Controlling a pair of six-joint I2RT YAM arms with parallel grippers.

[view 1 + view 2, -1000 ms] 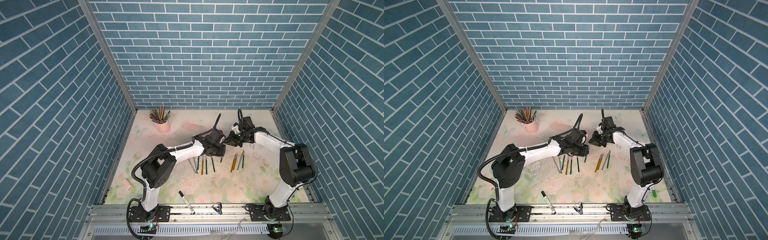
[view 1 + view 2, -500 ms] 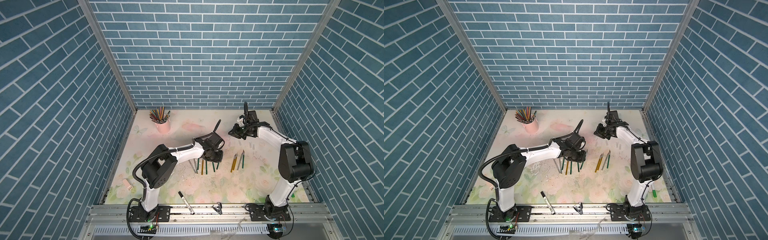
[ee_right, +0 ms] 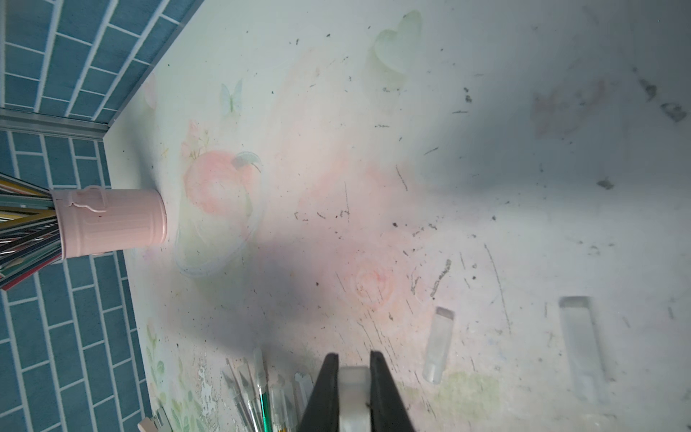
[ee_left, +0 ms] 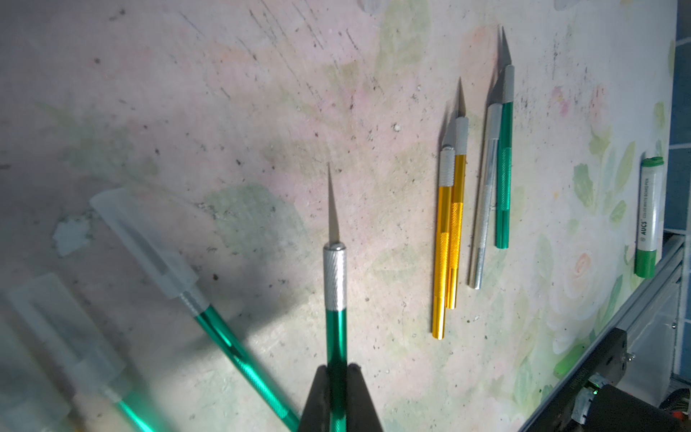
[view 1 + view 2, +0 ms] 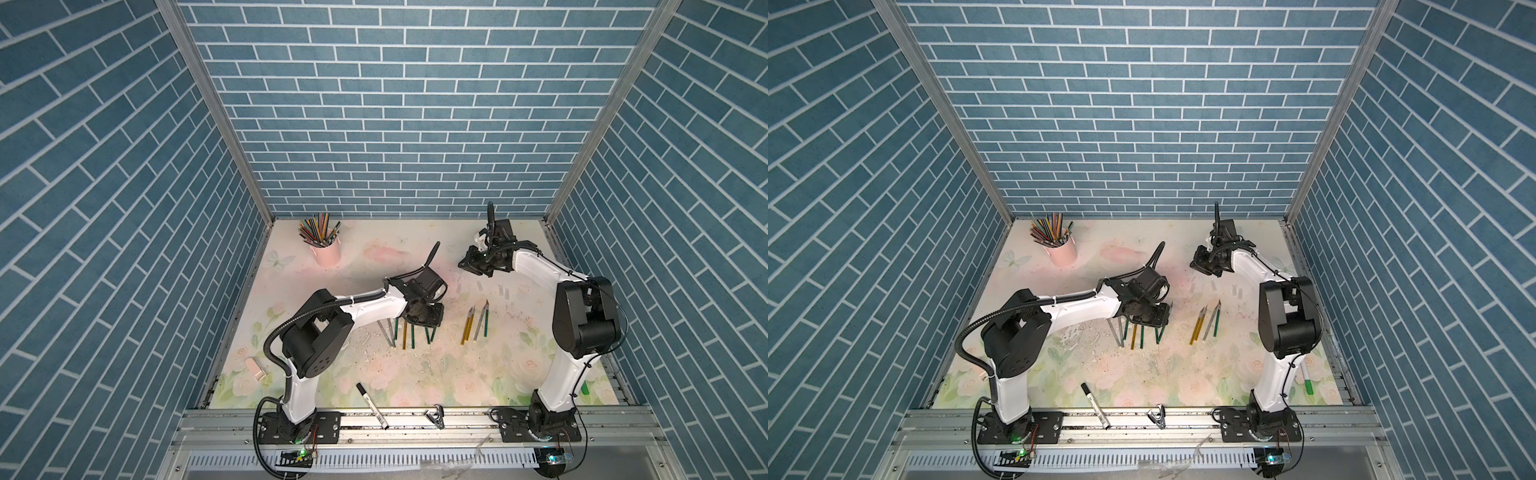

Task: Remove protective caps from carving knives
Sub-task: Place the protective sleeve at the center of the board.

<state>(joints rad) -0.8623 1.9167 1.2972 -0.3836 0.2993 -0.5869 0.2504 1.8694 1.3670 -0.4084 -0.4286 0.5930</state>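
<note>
The only print I can read is on my green-capped marker: "AUCS", then smaller "COLOR WHITE BOARD PEN" (running lengthwise along its white barrel).

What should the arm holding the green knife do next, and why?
Probably carry it across and lay it beside the four uncapped knives. The green knife in the left end effector shows a bare blade, the right end effector grips a cap, and capped knives lie close by awaiting their turn.
</note>
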